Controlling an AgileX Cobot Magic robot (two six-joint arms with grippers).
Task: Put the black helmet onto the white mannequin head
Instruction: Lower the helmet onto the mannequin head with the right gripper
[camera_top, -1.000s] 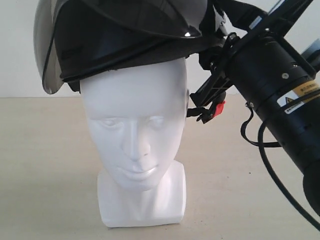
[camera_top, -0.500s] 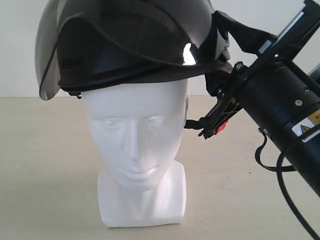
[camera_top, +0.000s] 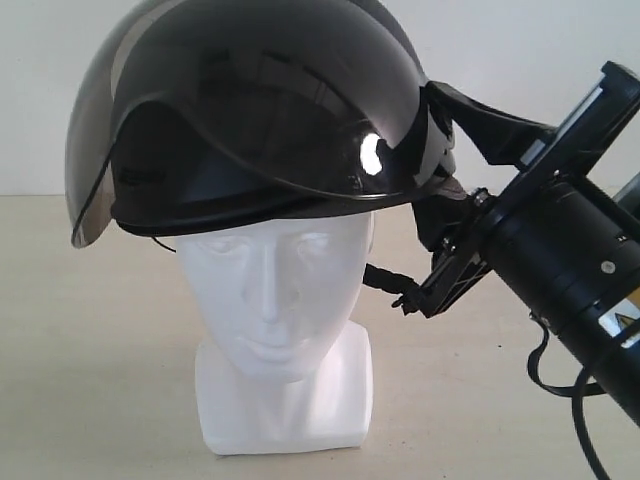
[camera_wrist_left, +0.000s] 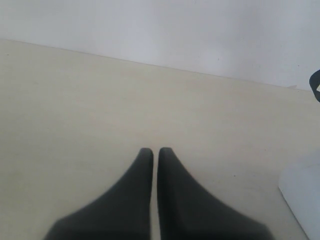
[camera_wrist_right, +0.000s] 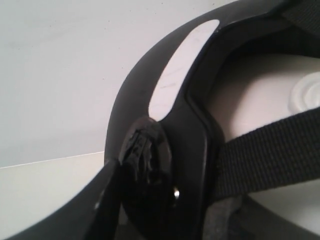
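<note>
The black helmet sits over the crown of the white mannequin head, its rim down at the brow and its smoky visor raised in front. My right gripper is shut on the helmet's side by the visor pivot, to the right of the head. The right wrist view shows that pivot, a chin strap and the head's white ear inside the shell. My left gripper is shut, holds nothing and hovers over the table; the head's base is at that view's edge.
The head stands on a pale beige table before a white wall. The right arm's thick black body and cables fill the space to the right of the head. A chin strap end hangs beside the cheek.
The helmet has come down from above the crown onto the head and now covers the forehead. The right arm dropped with it. The red buckle is no longer visible.
</note>
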